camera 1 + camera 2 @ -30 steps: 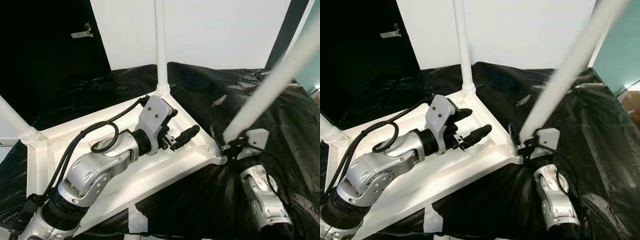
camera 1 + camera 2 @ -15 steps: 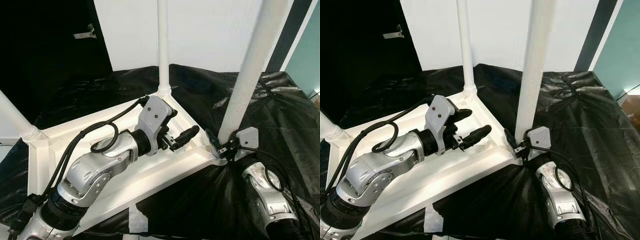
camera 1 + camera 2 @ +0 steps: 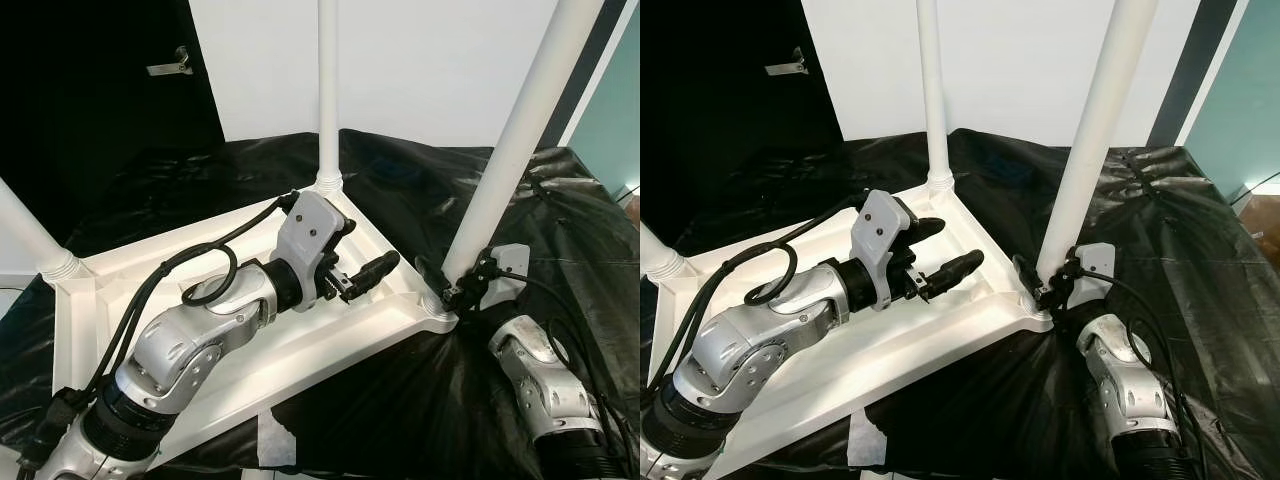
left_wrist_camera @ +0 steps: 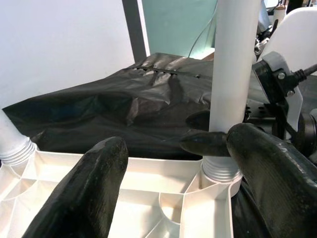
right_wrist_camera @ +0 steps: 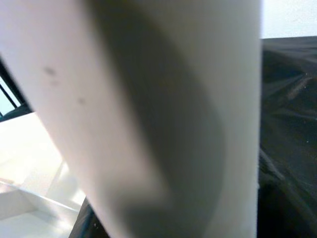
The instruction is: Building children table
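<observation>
Surface: black plastic sheeting [image 3: 400,190] covers the floor before me, crumpled and glossy, with a white wall [image 3: 430,60] behind it and a dark doorway to my left.
Tabletop: the white children's tabletop [image 3: 240,345] lies upside down on the sheeting, its ribbed underside facing up.
Far leg: one white leg [image 3: 327,90] stands upright in the far corner socket.
Left leg: another white leg [image 3: 30,240] rises from the corner at my left, leaning outward.
Near-right leg: the leg I am working on [image 3: 515,140] sits with its foot at the near right corner socket [image 3: 437,305] and stands straight up.
Right gripper: my right gripper [image 3: 452,285] is closed around the base of that leg, just above the socket; one black finger [image 3: 1024,268] shows on the tabletop side of the leg, and my right wrist view has the white tube pressed close against it.
Left gripper: my left gripper [image 3: 365,272] hovers over the underside of the tabletop, inside the rim, pointing toward the near right corner; its fingers [image 4: 94,188] are spread apart and hold nothing.
Left arm: it reaches across the tabletop from the near left, black cables looping along it.
</observation>
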Motion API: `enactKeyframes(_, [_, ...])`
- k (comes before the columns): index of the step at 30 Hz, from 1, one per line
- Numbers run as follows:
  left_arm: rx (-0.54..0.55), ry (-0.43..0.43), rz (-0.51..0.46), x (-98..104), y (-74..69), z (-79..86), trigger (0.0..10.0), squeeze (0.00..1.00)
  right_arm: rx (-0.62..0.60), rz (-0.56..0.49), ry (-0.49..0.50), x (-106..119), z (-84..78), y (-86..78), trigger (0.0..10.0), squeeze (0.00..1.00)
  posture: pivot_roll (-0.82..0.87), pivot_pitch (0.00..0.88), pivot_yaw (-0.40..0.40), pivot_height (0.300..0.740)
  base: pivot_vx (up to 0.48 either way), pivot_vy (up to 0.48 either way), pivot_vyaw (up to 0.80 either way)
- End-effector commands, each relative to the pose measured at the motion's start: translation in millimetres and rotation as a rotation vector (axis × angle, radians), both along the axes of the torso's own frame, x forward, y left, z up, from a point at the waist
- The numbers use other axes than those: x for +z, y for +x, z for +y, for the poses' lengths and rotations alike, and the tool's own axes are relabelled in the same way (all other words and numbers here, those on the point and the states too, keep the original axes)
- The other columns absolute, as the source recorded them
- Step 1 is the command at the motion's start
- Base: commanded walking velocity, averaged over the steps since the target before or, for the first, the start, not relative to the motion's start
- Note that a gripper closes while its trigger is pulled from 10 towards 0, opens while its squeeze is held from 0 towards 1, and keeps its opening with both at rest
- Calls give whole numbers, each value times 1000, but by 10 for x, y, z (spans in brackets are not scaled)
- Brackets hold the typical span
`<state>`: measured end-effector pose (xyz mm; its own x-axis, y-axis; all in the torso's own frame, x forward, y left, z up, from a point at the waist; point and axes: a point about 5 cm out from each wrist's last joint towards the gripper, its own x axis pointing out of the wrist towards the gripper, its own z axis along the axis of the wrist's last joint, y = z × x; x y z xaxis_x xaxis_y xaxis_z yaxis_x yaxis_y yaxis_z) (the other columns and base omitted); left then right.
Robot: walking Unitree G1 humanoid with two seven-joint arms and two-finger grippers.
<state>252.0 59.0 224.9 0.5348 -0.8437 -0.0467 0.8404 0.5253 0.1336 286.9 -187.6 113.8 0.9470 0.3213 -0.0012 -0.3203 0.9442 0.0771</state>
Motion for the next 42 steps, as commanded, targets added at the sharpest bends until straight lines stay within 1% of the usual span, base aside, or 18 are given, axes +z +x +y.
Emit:
enactKeyframes(1, [-151,17,1,19,-80,-41,10000,0,-133,356,135,-619,-161,-212,10000,0,-34,16,65,740,0,0,0])
enactKeyframes(8, [-151,18,2,17,-84,-29,10000,0,-143,390,161,-642,-140,-239,10000,0,-36,12,67,740,0,0,0])
enactKeyframes(9, [-151,18,2,18,-81,-29,10000,0,-137,384,132,-635,-137,-237,10000,0,-36,12,67,740,0,0,0])
enactKeyframes(10, [-151,18,2,18,-81,-29,10000,0,-137,384,132,-635,-137,-237,10000,0,-36,12,67,740,0,0,0])
enactKeyframes(11, [-152,18,1,18,-79,-31,10000,0,-117,360,82,-609,-123,-234,10000,0,-39,11,68,740,0,0,0])
enactKeyframes(15, [-154,17,1,14,-82,-37,10000,0,-99,321,53,-556,-86,-227,10000,0,-41,9,66,740,0,0,0])
enactKeyframes(16, [-154,17,2,13,-83,-39,10000,0,-96,311,49,-544,-77,-225,10000,0,-41,8,65,740,0,0,0])
enactKeyframes(18, [-155,15,2,10,-82,-47,10000,0,-109,274,86,-481,-51,-202,10000,0,-39,6,62,740,0,0,0])
enactKeyframes(21, [-155,13,2,10,-84,-50,10000,0,-45,232,2,-449,-2,-212,10000,0,-40,4,60,740,0,0,0])
enactKeyframes(25, [-157,13,2,8,-86,-56,10000,0,11,211,-40,-447,-1,-233,10000,0,-42,2,62,740,0,0,0])
enactKeyframes(28, [-159,13,2,12,-82,-58,10000,0,86,195,-83,-453,-84,-238,10000,0,-45,4,67,740,0,0,0])
enactKeyframes(32, [-160,14,0,14,-81,-62,10000,0,107,192,-87,-441,-125,-233,10000,0,-45,5,64,740,0,0,0])
enactKeyframes(34, [-161,13,-1,17,-83,-66,10000,0,64,206,-117,-452,-174,-210,10000,0,-41,7,55,740,0,0,0])
enactKeyframes(37, [-161,13,-1,17,-83,-66,10000,0,59,206,-122,-454,-180,-209,10000,0,-41,7,55,740,0,0,0])
enactKeyframes(38, [-152,10,-2,18,-84,-60,10000,0,9,195,-128,-446,-90,-196,10000,0,-31,10,37,740,0,0,0])
enactKeyframes(40, [-139,5,-2,16,-91,-53,10000,0,-105,157,-133,-412,56,-175,10000,0,-31,12,35,740,0,0,0])
enactKeyframes(41, [-139,5,-2,16,-91,-53,10000,0,-105,157,-133,-412,56,-175,10000,0,-31,12,35,740,0,0,0])
enactKeyframes(42, [-135,4,-2,15,-93,-52,10000,0,-140,143,-127,-396,96,-171,10000,0,-30,13,33,740,0,0,0])
